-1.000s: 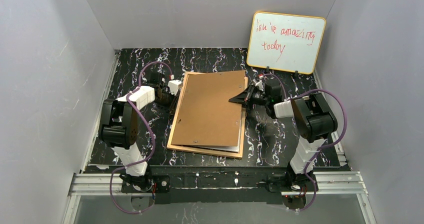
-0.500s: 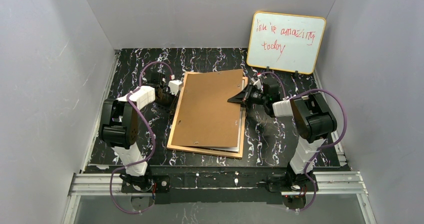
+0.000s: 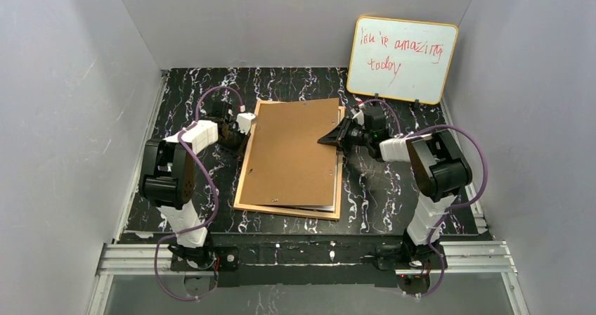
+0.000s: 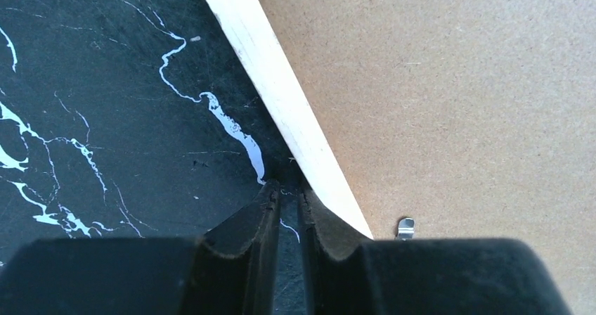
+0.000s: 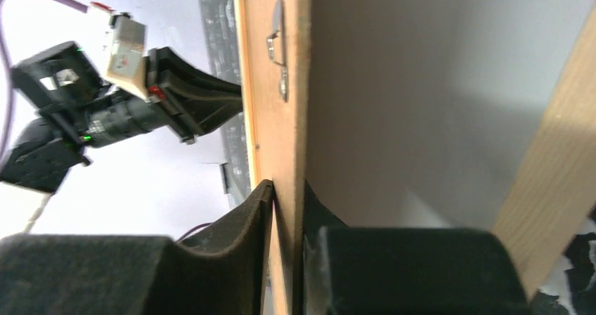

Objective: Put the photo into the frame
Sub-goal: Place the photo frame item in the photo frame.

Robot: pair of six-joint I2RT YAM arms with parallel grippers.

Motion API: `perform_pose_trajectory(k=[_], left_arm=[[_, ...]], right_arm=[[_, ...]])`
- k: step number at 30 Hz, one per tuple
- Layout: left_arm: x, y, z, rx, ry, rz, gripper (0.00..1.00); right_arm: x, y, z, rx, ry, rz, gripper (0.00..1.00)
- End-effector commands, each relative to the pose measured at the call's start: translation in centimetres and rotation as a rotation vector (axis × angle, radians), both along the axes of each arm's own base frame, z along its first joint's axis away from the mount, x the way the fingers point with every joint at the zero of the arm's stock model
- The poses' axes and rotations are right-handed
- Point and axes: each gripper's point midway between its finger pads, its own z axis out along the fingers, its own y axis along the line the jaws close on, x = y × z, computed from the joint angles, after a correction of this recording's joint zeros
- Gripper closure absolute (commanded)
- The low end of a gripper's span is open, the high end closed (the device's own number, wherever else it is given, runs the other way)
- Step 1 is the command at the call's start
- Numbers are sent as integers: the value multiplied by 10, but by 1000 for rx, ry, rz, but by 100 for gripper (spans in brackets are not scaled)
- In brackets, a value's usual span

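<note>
The frame [image 3: 288, 212] lies flat mid-table, its light-orange wood edge [image 4: 281, 97] showing. The brown back panel [image 3: 292, 153] is held tilted over it, its right edge raised, a little askew. Under the panel's near edge peeks a thin white sliver [image 3: 323, 207], which looks like the photo's back; its picture side is hidden. My right gripper [image 3: 329, 138] is at the panel's far right edge, and the right wrist view shows the gripper [image 5: 288, 185] shut on that thin board [image 5: 277, 118]. My left gripper [image 4: 288, 194] sits on the table against the frame's left edge, open only a slit, holding nothing.
A whiteboard [image 3: 402, 60] with red writing leans on the back wall at the right. Grey walls close in three sides. A small metal clip [image 4: 404, 227] sits on the panel near my left fingers, and a hanger [image 5: 279, 48] near its right edge.
The right gripper has moved a little left with the panel's edge. The panel has swung squarer over the frame. The left arm stays put.
</note>
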Motion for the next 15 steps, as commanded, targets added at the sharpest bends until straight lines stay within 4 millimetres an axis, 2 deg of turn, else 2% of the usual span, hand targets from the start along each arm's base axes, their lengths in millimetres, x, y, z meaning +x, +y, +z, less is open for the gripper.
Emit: perform_pose_trajectory(k=[1,8,10,11,12,15], left_arm=[[-16,-12,5,-23,65,-38,85],[-3,1,17,18,19,17,87],[-3,2,19,24,10,16,87],[-3,3,20,27,7,16,87],[-3,4,20,29,2,15,87],[-4,5,20,33,1,16,87]], right_arm=[[2,8,-6,-178,-23,16,71],[4,2,-16,-414,33,22,25],[1,2,-19,-488,41,29,18],[-1,1,-20,-519,47,29,7],[-1,1,-21,-552,47,25,2],[-1,-4,-20,-638,55,8,1]])
